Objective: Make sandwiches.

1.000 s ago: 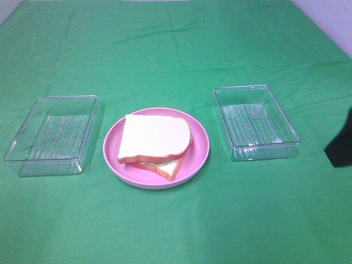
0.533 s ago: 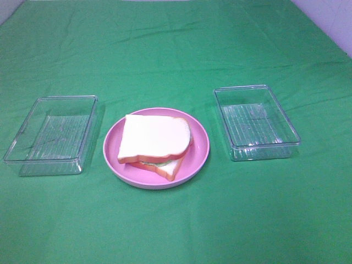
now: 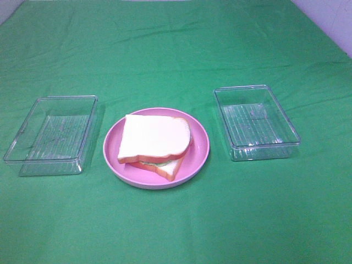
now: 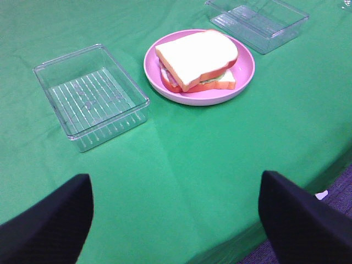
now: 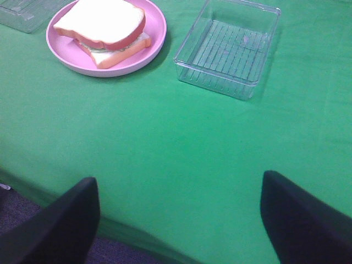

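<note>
My left gripper (image 4: 175, 220) and right gripper (image 5: 179, 220) both hang wide apart and empty at the near edge of the green cloth-covered table (image 3: 176, 49), well clear of the work. The toy sandwich of white bread slices with orange-brown crust (image 3: 155, 144) sits stacked on the round pink plate (image 3: 199, 157), between two clear plastic trays (image 3: 49, 132) (image 3: 256, 122), both bare. By my judgement the stacking is finished; nothing remains but holding back.
</note>
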Available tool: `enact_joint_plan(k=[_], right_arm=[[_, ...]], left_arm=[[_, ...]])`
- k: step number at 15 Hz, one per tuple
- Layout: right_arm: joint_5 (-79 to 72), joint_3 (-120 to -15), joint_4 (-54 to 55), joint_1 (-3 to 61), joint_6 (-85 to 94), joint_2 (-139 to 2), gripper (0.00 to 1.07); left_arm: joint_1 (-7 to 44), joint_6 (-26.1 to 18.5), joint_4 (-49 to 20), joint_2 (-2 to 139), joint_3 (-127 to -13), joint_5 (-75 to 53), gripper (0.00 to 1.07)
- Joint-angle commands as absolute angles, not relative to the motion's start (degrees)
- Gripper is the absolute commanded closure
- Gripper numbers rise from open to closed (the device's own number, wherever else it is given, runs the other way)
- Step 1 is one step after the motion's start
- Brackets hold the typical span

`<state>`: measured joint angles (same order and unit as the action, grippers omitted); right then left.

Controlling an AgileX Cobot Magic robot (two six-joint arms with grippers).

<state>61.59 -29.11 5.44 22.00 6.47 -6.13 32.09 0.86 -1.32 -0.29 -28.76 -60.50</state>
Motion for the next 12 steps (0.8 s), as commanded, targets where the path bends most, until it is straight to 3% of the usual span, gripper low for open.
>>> enact_joint_plan(k=[1,4,7,9,10,12], right_arm=[[60.8,-29.0,4.9,22.1,7.2,-5.7,0.31],[60.8,-29.0,5.0,21.9,7.2,-5.7,0.31],[60.8,-29.0,5.2,16.0,7.2,-5.7,0.31],[60.8,-29.0,5.2,8.2,7.2,-5.7,0.31],[60.8,-29.0,5.2,2.3,7.2,-5.7,0.31],[60.8,-29.0,5.2,-2.8,7.2,-5.7,0.31]], left_arm=[[32.2,0.8,-1.8,-0.7,-28.7,-59.9,0.29],[32.2,0.8,-1.8,-0.7,-28.7,-59.9,0.29],[29.5,0.8,-1.5,-0.8,-28.7,-59.9,0.29],[21.4,0.8,-1.5,-0.8,-28.7,-59.9,0.29],[12.3,0.8,-1.5,-0.8,-28.7,-59.9,0.29],[6.8,0.8,-1.5,-0.8,-28.7,-59.9,0.29]])
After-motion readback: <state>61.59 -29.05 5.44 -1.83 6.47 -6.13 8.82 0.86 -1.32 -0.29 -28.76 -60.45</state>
